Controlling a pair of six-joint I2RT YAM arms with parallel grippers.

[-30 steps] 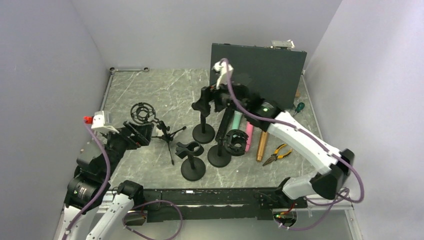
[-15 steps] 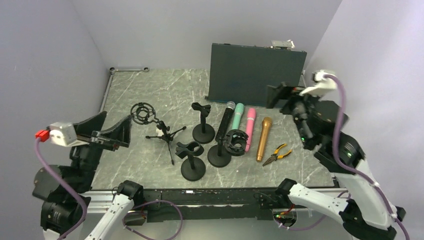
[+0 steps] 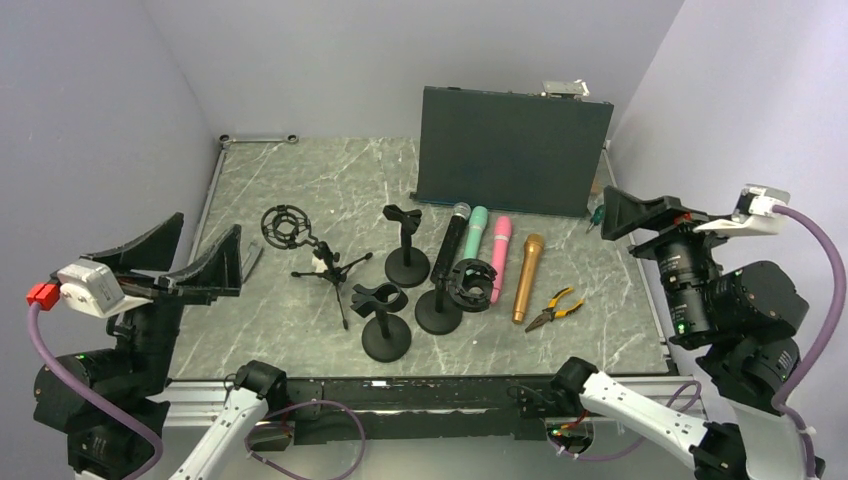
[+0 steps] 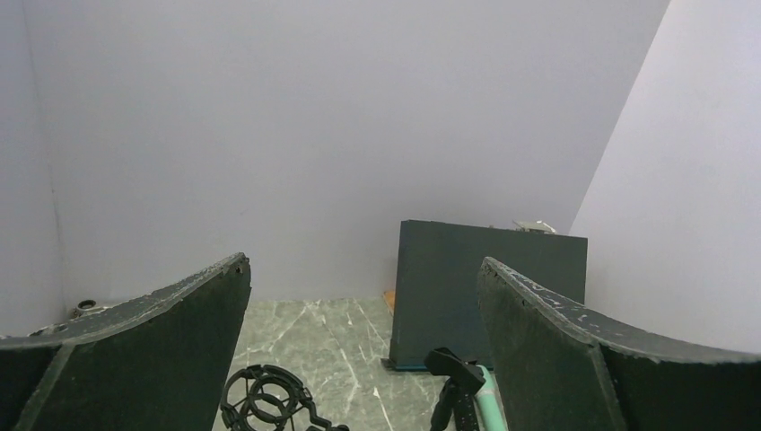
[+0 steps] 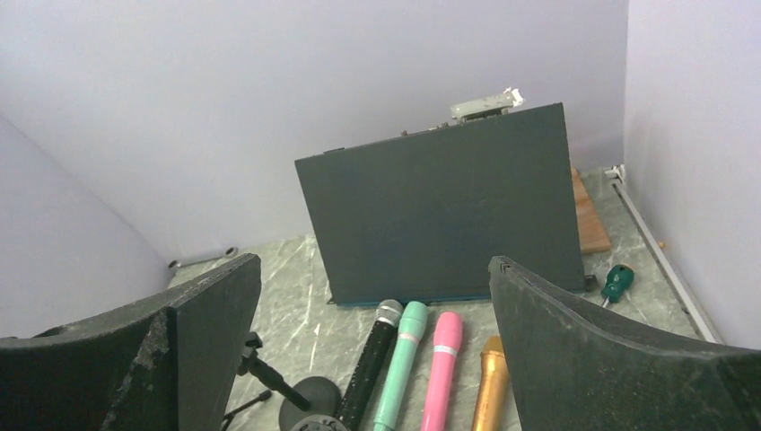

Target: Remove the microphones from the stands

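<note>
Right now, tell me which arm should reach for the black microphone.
Right, probably. The black microphone lies nearer the right arm, and the right wrist view frames it between the open right fingers. The left fingers face the shock-mount tripod instead.

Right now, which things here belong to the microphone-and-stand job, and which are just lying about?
Job: black microphone, teal microphone, pink microphone, gold microphone, rear stand, front stand, ring-clip stand, tripod stand.
Lying about: pliers, screwdriver, dark board.

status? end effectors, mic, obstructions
Left end effector and right end effector open, empty. Four microphones flat on table, none in a stand. Pliers at their right; arms clear.
</note>
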